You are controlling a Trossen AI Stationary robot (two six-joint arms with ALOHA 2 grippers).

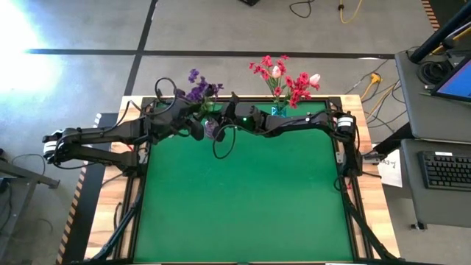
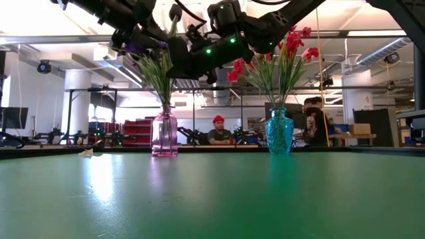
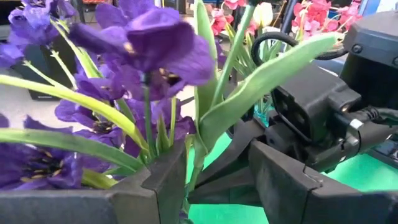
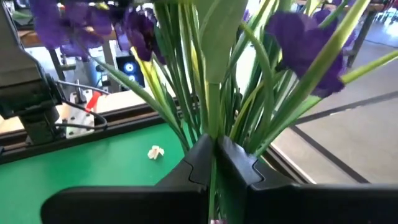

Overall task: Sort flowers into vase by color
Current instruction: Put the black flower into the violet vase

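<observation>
1. Above the far edge of the green bench (image 1: 243, 206), both arms meet over the pink vase (image 2: 164, 135), which holds the purple flowers (image 1: 197, 88).
2. The right jaws (image 4: 213, 163) are pressed together on a thin green stem (image 4: 213, 118); the stem runs upward from the jaws, among the other purple stems and leaves.
3. The left jaws (image 3: 214, 180) stand half spread, with a stem and its long leaf (image 3: 261, 78) between them. I cannot tell if the pads really touch it.
4. The held stem seems to belong to a purple tulip. Its long axis is close to upright, so the coming move is, in my judgement, a straight lowering into the pink vase just below.
5. Both arms are about equally near this vase; the right one has the sure hold.
6. The teal vase (image 2: 279, 131) stands well apart at the same far edge and carries the red flowers (image 1: 294, 85) with pale tulips (image 1: 314, 79).
7. What stands in the way: the bunch in the pink vase is dense, so leaves may catch the stem, and the two wrists are very close to each other.
8. A small white scrap (image 4: 155, 151) lies on the bench near the vase.
</observation>
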